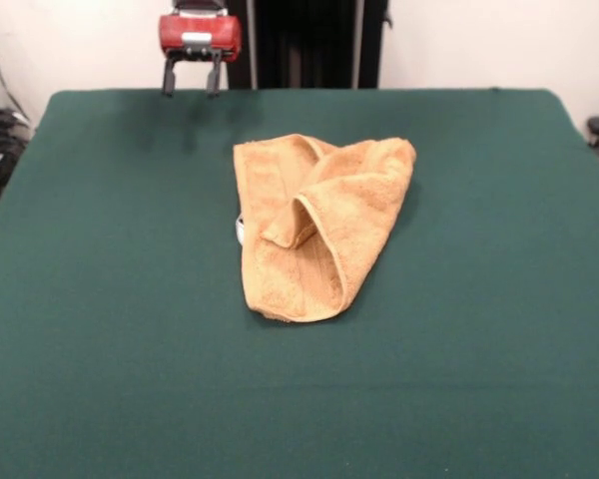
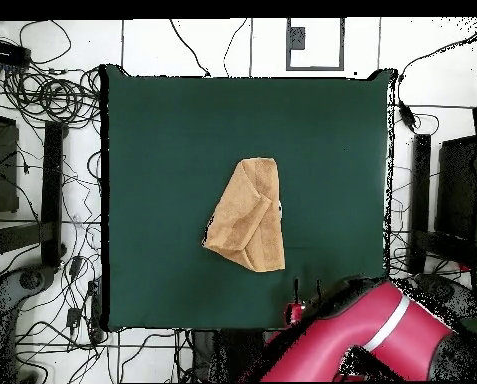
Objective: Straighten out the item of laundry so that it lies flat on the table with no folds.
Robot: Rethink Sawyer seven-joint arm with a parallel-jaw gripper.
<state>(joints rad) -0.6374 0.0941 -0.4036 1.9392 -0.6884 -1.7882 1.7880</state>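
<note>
The golden-tan towel lies crumpled near the middle of the dark green table, folded over itself into a rough wedge with a raised fold in its centre. A small white tag peeks out at its left edge. In the overhead view the towel sits at the centre of the table. My gripper hangs above the table's far edge, up and to the left of the towel and well apart from it. It is open and empty. In the overhead view the gripper is at the table's bottom edge.
My red arm reaches in from the bottom right of the overhead view. Cables and black stands lie on the floor around the table. A dark column stands behind the table's far edge.
</note>
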